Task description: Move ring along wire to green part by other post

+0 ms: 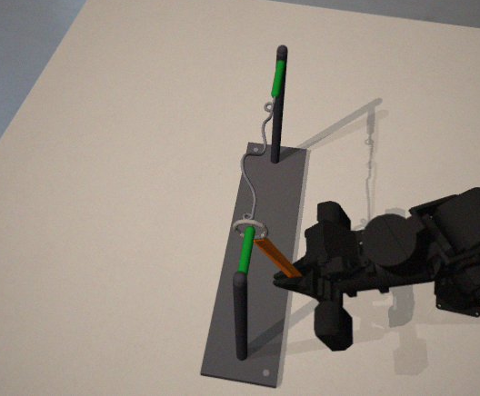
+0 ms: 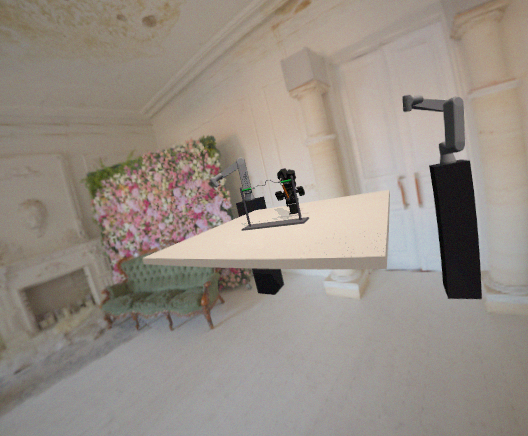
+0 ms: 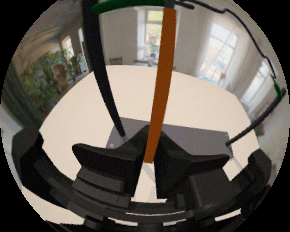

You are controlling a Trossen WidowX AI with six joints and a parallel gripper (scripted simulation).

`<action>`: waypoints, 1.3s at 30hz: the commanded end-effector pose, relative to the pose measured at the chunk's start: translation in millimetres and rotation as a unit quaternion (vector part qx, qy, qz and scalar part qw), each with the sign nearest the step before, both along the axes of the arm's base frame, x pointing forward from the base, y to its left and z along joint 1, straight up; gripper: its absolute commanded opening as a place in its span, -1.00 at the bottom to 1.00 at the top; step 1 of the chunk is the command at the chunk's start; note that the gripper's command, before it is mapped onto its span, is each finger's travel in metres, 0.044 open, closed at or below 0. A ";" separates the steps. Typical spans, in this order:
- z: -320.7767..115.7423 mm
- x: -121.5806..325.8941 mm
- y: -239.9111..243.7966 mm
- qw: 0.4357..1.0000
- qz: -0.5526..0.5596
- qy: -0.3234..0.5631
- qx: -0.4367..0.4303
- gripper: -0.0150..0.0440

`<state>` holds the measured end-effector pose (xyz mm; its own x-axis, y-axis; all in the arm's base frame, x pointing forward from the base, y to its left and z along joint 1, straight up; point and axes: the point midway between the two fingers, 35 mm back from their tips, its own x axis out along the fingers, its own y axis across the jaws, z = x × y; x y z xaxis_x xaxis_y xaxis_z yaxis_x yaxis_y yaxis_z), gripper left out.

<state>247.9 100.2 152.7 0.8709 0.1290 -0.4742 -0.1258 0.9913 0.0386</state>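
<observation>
Our gripper (image 1: pixel 289 278) is clamped on the near end of the thin, stiff orange handle (image 1: pixel 276 257), which reaches ahead of the jaws to the light ring (image 1: pixel 250 228) circling the green wire section (image 1: pixel 246 250), so we judge it prone to pivot.

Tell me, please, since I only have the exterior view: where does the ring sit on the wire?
Observer: The ring circles the tip of the green part by the nearer post.
Operator: Is the handle held?
Observer: Yes, the end effector is shut on the orange handle, at its lower end.
Operator: Does the handle touch the grey wire?
Observer: No, the grey wire runs off beyond the ring.
</observation>
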 end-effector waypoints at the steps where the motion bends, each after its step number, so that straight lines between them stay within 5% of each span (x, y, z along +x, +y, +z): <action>1: -1.0 0.3 5.2 1.000 -0.001 0.001 0.001 -1.00; 39: -11.1 -0.3 16.7 1.000 0.001 0.000 0.004 -1.00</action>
<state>247.3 117.3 142.0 0.8703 0.1390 -0.4724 -0.1337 0.9900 0.0449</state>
